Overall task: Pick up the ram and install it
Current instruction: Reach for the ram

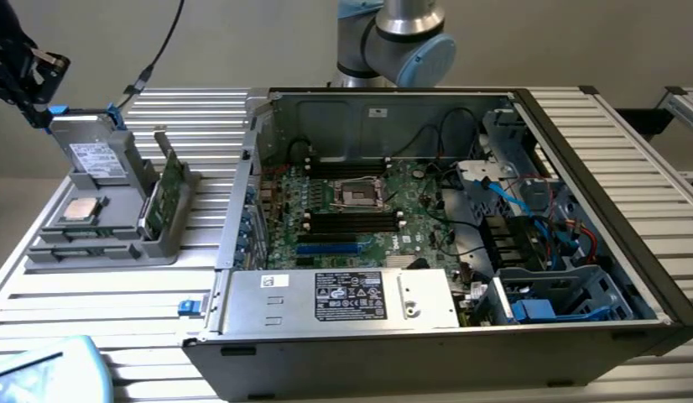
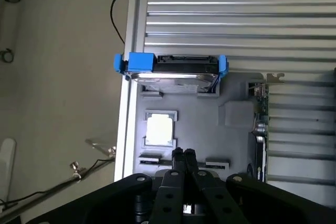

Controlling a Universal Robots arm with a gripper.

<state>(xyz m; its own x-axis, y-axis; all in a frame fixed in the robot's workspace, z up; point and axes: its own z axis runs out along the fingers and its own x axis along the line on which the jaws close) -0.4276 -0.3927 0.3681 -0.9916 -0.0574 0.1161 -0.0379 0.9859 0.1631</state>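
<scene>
closed fingers above tray with ram

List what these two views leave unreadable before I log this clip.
- Ram: the wrist view catches it edge-on in the gray tray, so its chips cannot be seen.
- Part of the tray: wrist view, covered by the hand.
- The hand, exterior view: dark and cut off by the left edge.
- Motherboard slots: exterior view, latches too small to read.

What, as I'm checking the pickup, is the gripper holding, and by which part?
Nothing: the gripper has its fingers shut together, empty, over the gray tray.
</scene>
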